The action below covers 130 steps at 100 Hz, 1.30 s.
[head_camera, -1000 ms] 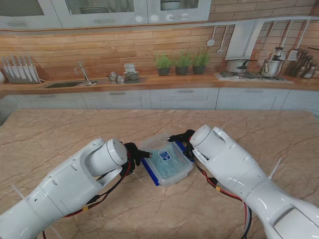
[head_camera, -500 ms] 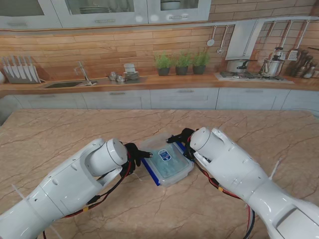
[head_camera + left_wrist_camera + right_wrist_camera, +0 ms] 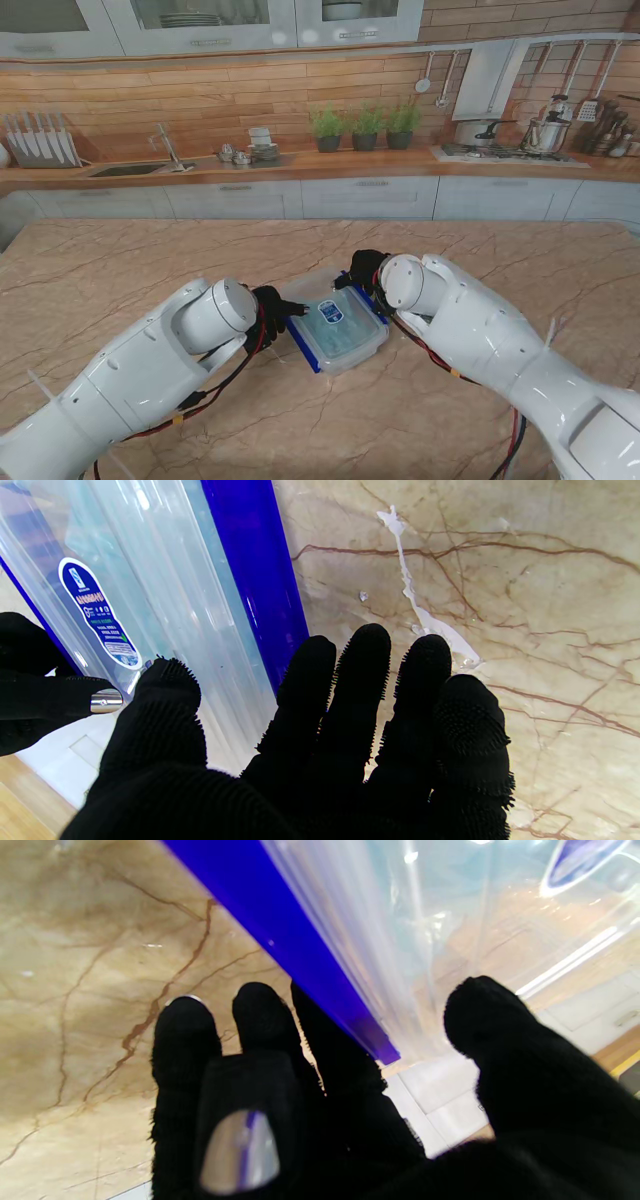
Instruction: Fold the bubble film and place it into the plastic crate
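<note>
The clear plastic crate (image 3: 345, 340) with blue side latches and a labelled lid (image 3: 165, 595) sits on the marble table. Something pale and bluish shows through the lid, probably the bubble film, but I cannot make it out. My left hand (image 3: 272, 305) is at the crate's left end. Its fingers (image 3: 360, 680) lie spread beside the blue latch (image 3: 250, 565), and its thumb is against the lid. My right hand (image 3: 362, 272) is at the far right corner. Its fingers (image 3: 260, 1010) curl by the other blue latch (image 3: 300, 940), with the thumb over the lid.
The marble table top (image 3: 120, 270) stretches wide on both sides of the crate. A thin white streak (image 3: 415, 595) lies on the marble near my left fingers. The kitchen counter with sink, plants and stove runs along the far wall (image 3: 330, 160).
My right arm has swung a little to the left and its hand has drawn in over the crate's far right corner. The crate and my left hand have stayed put.
</note>
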Available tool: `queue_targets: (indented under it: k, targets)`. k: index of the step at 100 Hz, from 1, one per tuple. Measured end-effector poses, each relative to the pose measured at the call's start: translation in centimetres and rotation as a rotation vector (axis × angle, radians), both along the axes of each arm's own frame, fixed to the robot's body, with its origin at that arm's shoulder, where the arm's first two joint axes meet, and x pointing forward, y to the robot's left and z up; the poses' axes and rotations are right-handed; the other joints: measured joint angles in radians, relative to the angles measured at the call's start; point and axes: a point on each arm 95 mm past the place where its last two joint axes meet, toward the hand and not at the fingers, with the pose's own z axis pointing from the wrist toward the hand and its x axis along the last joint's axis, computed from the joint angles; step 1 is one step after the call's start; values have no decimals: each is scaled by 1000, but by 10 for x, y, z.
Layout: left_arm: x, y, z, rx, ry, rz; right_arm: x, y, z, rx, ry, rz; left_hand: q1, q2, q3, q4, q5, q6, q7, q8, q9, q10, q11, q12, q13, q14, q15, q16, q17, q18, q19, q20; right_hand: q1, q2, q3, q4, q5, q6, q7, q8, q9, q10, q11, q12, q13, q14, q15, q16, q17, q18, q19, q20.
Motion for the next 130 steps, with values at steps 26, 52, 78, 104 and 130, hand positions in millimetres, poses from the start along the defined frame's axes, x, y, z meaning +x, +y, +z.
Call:
queue_targets:
  k: [26,52,78,104,130]
  targets:
    - [5,0,-4,-28,-15,30,0,1,-1,24,14,0,11,8,-1,0,-17,68,-56,-35,-37,37,-30,-8,-54,2,-33,-12,-51,-1,-32,0,1,-19,59,1,47,42,8,0,44,-12,12,37,44,-20,30,126,63,-12,35,2]
    - [6,1,-6,-43,-36,36,-1,5,-1,43,4,-1,24,9,-1,-3,-24,88,-73,-48,-48,51,-30,-14,-64,3,-36,-12,-56,-1,-38,0,2,-51,130,5,76,56,24,-1,65,-1,4,38,63,-20,38,147,100,-11,35,-2]
    - [6,4,-7,-46,-59,42,-2,9,-3,57,-24,-22,36,12,7,-3,-27,98,-73,-49,-41,57,-30,-16,-55,3,-36,-12,-52,-1,-38,0,11,-53,129,5,79,59,24,-1,65,3,2,38,63,-20,38,148,111,-11,40,-7]
    - [13,3,-6,-38,-120,77,-5,10,-4,109,28,-155,42,8,13,-3,-55,99,-105,-74,-83,57,-64,-26,-81,3,-56,-13,-80,-1,-55,0,55,56,3,10,78,65,-46,86,67,29,-81,-76,44,46,-134,-15,45,-8,61,-10]
    - [23,6,3,-46,-167,129,0,9,-7,100,-19,-213,42,39,13,-4,-94,39,-178,-112,-121,37,-101,-50,-116,8,-76,-14,-111,-2,-78,0,49,113,-41,8,21,-9,-131,124,37,28,-101,-113,10,101,-318,-138,-31,3,35,-10]
